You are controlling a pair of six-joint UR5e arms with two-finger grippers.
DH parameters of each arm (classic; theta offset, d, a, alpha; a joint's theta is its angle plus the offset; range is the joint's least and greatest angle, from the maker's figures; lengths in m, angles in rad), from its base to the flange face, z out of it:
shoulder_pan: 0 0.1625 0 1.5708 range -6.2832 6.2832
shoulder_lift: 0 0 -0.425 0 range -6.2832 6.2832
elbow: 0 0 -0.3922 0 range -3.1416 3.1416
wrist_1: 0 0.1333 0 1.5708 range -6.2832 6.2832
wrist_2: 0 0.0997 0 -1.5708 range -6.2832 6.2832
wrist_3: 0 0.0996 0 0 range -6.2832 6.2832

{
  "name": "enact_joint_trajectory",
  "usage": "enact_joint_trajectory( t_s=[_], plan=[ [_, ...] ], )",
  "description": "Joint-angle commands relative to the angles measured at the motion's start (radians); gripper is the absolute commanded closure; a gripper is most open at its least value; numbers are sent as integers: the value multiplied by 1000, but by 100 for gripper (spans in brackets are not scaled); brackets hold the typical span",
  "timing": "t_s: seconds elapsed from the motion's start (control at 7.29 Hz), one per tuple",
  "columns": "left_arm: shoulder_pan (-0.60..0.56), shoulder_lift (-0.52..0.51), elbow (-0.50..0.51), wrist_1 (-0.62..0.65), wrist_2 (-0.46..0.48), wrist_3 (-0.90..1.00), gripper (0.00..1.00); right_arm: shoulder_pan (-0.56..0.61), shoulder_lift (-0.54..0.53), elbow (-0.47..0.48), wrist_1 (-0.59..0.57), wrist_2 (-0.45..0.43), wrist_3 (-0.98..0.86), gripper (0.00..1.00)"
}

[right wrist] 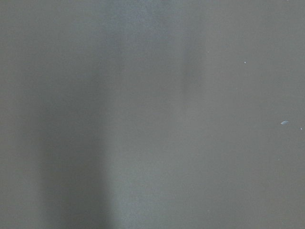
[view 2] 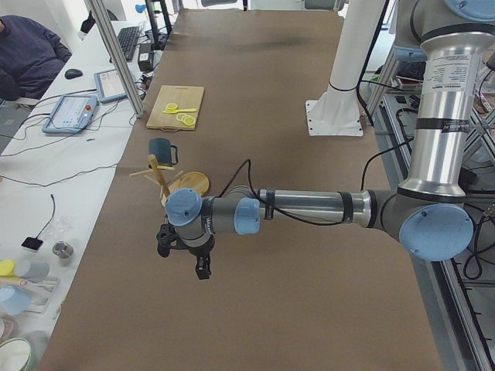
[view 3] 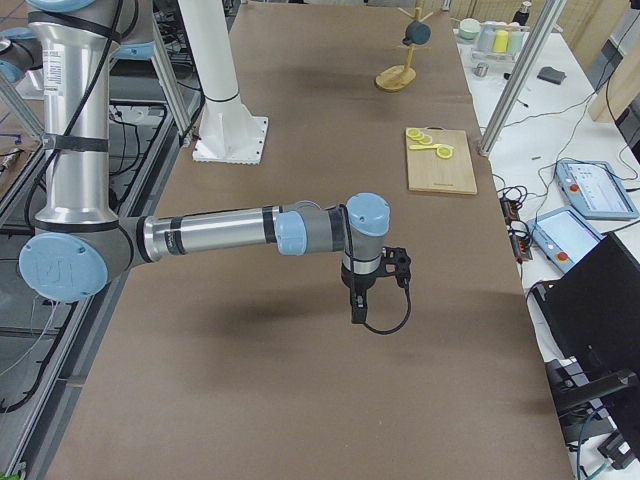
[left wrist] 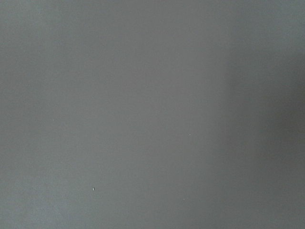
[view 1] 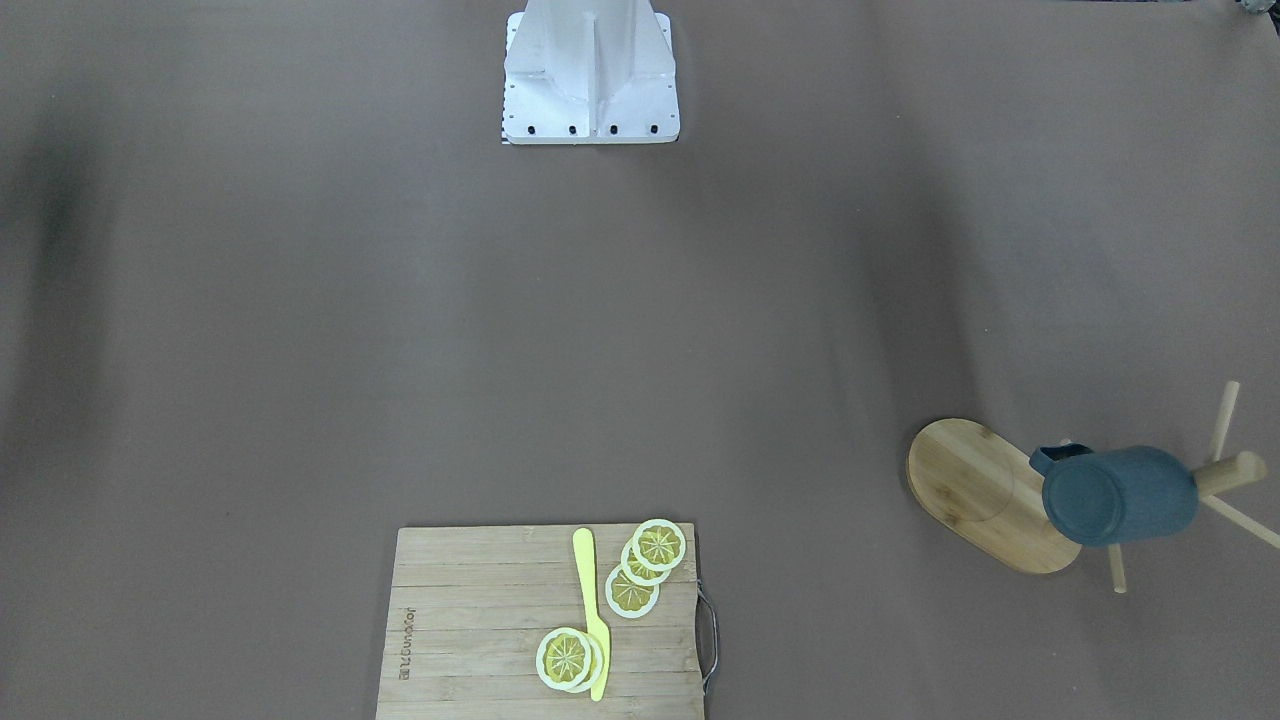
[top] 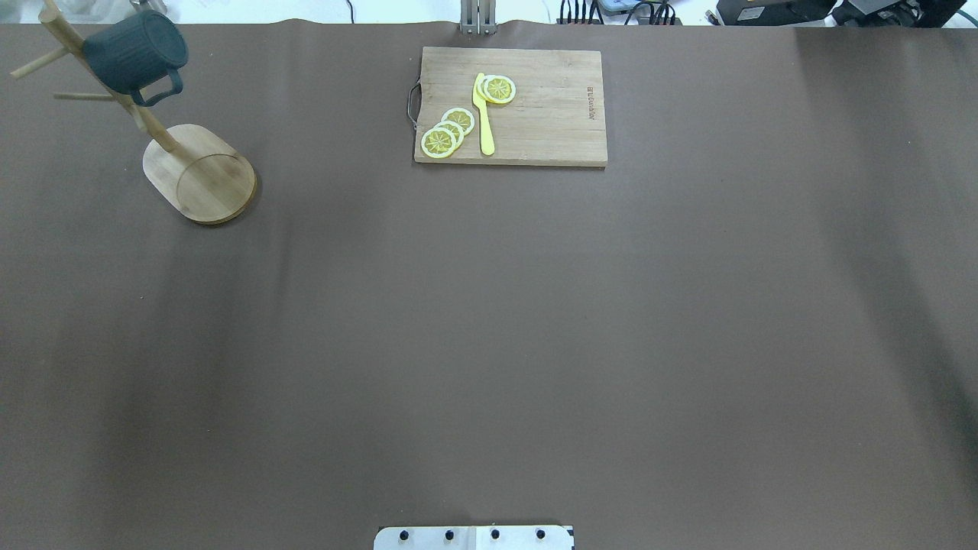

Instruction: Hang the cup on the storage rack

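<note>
Left end effector [view 2: 203,267]: hangs over the desk [top: 489,344], pointing down. I cannot tell if it is open or closed.
Right end effector [view 3: 357,312]: hangs over the desk too. I cannot tell here either.
Cup [top: 137,52]: hangs on the storage rack [top: 202,187], up off the desk.
Storage rack: stands near the far left corner.
Cutting board [top: 550,114]: by the far edge, with lemon slices [top: 447,134] and a yellow knife [top: 484,114].
</note>
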Motion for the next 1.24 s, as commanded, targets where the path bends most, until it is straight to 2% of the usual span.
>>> enact_joint_trajectory(
  t_s=[0.0, 1.1],
  plan=[
    [0, 0, 1, 0, 0, -1, 1, 0, 0, 1, 1, 4, 0, 0],
    [0, -2, 1, 2, 0, -1, 1, 0, -1, 20, 1, 4, 0, 0]
  ],
)
